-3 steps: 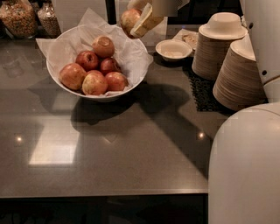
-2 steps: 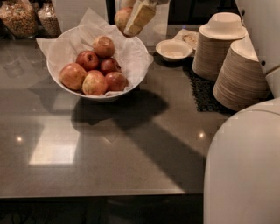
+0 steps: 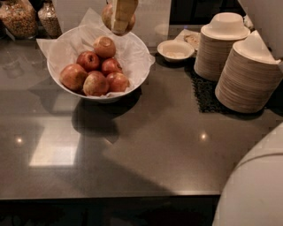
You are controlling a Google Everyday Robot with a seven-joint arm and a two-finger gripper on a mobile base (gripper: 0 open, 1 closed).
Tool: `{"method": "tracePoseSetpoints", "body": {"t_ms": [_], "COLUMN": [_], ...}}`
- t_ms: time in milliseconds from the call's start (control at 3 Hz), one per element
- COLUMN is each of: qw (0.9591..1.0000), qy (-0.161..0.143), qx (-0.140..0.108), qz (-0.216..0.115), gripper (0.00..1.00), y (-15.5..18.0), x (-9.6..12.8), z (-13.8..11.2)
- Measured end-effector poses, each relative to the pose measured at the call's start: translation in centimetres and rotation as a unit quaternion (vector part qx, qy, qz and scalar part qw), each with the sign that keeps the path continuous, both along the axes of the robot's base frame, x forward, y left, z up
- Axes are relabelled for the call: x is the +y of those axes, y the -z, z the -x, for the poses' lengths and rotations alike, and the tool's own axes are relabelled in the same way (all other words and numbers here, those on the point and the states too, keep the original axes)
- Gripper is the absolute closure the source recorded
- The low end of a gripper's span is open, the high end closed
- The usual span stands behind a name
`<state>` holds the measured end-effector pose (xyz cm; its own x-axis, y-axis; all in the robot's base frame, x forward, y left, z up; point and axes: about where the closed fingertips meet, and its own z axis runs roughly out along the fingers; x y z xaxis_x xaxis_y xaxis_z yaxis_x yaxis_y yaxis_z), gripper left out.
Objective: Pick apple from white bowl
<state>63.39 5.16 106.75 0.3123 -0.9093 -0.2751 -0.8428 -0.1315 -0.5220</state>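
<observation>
Camera view, looking down on a dark grey counter point(image 3: 146, 145). At the top edge the pincer point(image 3: 120, 24) hangs above the rear rim of the white bowl point(image 3: 101, 96). It is pinching the apple point(image 3: 107, 15), a large pale yellow-tan fruit with a reddish blush. One tan finger point(image 3: 121, 11) crosses the front of the fruit, so that only its left and right flanks show. The apple is clear of the bowl and touches neither the paper nor the fruit below it.

The white bowl stands on the left half of the counter and is lined with crumpled white paper point(image 3: 132, 53) that rises above its rim. Six other apples point(image 3: 95, 83) lie piled inside it, mostly dark red, and the rearmost is paler. The bowl casts a dark shadow point(image 3: 95, 121) toward the viewer.

To the right of the bowl, close beside it, sits a small shallow white bowl point(image 3: 175, 48). Further right, two tall stacks of beige plates point(image 3: 250, 81) stand on a dark mat point(image 3: 205, 95). The rear stack carries a white bowl point(image 3: 225, 24). Two glass jars point(image 3: 17, 17) of dry goods occupy the far left corner. Part of the robot's white body point(image 3: 252, 190) fills the lower right corner.
</observation>
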Motion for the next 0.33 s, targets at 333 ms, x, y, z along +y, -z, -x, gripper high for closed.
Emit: {"method": "tracePoseSetpoints", "body": {"t_ms": [333], "qw": [1.0], "qy": [0.0], "qx": [0.0], "qz": [0.0], "gripper": [1.0], "y": [0.0], "x": [0.0], "z": [0.0]}}
